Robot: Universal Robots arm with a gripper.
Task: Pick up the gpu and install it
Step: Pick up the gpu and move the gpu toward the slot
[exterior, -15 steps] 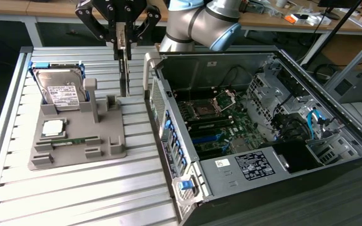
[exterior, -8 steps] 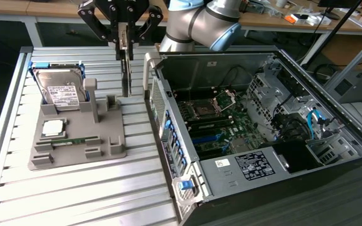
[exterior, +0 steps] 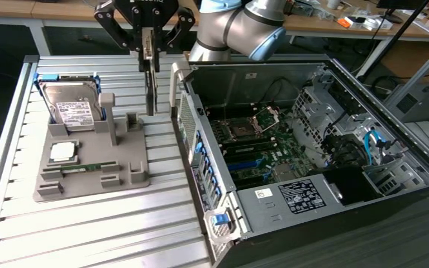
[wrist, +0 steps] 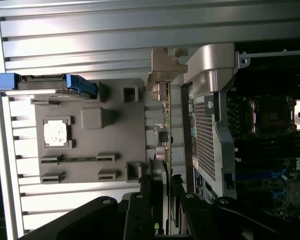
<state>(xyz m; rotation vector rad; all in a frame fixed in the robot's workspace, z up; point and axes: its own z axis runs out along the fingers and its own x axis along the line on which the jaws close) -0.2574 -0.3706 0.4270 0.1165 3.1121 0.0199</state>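
Work surface: a table point(exterior: 87, 234) point(wrist: 115, 30) of ribbed, light metal slats, with a raised rail along the edge at the exterior view's left. Two items rest directly on it. A grey moulded holder plate point(exterior: 87, 181) point(wrist: 120, 125) lies flat toward the exterior view's left. An open computer case point(exterior: 274, 209) point(wrist: 210, 125) lies on its side toward the right, just beside the plate, with a narrow strip of bare slats between them.

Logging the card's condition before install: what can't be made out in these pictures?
gpu faces: edge-on in both views.
Hand top: cut off by the exterior view's upper edge.
Hard drive label text: too small, exterior view.
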